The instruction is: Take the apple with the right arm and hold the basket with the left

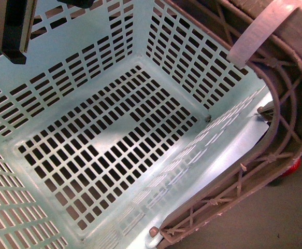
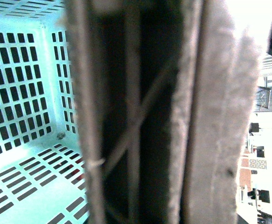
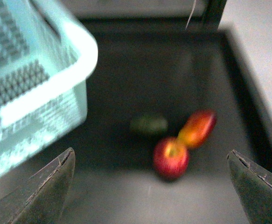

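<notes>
Gaping wide, the right hand (image 3: 150,154) hovers clear above the apple (image 3: 171,158).

The front view looks steeply down into the basket (image 1: 47,88) from very close. Its slotted floor and walls fill the frame, and the brown handle (image 1: 277,150) runs along the right. The left wrist view sits hard against that handle, which blurs with nearness, and looks past it to the same inner corner (image 1: 207,118) of the basket. The right wrist view hangs outside and farther off. It faces down between the wide-apart jaws of the right gripper (image 3: 149,154) at the dark surface (image 3: 126,70) and the basket's outer corner, all slightly blurred.
</notes>
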`<action>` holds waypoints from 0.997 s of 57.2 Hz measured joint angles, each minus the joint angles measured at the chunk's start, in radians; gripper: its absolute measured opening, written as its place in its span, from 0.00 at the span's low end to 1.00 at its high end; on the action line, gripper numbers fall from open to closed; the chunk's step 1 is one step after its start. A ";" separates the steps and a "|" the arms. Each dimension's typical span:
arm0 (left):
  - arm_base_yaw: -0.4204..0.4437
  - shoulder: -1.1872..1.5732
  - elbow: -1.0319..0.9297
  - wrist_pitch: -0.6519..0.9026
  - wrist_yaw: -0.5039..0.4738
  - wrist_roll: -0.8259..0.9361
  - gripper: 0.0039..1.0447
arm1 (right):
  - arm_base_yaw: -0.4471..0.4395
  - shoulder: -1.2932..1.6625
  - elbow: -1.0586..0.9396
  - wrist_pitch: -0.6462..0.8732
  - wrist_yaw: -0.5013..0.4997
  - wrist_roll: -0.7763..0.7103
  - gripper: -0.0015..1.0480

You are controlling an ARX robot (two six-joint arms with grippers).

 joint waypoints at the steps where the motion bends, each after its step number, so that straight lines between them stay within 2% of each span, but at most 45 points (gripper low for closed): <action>1: 0.000 0.000 0.000 0.000 0.000 0.000 0.13 | -0.010 0.026 0.006 -0.005 -0.009 -0.003 0.92; 7: 0.000 0.000 0.000 0.000 0.003 -0.001 0.13 | -0.101 0.226 0.027 0.065 -0.066 -0.037 0.92; 11: 0.000 0.000 0.000 0.000 0.004 -0.002 0.13 | -0.157 0.385 0.053 0.168 -0.105 -0.049 0.92; 17: 0.000 0.000 0.000 0.000 0.005 -0.002 0.13 | -0.190 0.745 0.119 0.425 -0.075 -0.100 0.92; 22: 0.000 0.000 0.000 0.000 0.006 -0.003 0.13 | -0.190 1.009 0.181 0.569 -0.054 -0.137 0.92; 35: 0.000 0.000 0.000 0.000 0.004 -0.002 0.13 | -0.154 1.460 0.351 0.609 -0.016 -0.154 0.92; 41: 0.000 0.000 0.000 0.000 0.006 -0.002 0.13 | -0.101 1.633 0.441 0.610 0.034 -0.119 0.92; 48: 0.000 0.000 0.000 0.000 0.005 -0.002 0.13 | -0.043 1.772 0.545 0.607 0.105 -0.076 0.92; 57: 0.000 0.000 0.000 0.000 0.005 -0.002 0.13 | -0.013 1.872 0.623 0.592 0.147 -0.040 0.92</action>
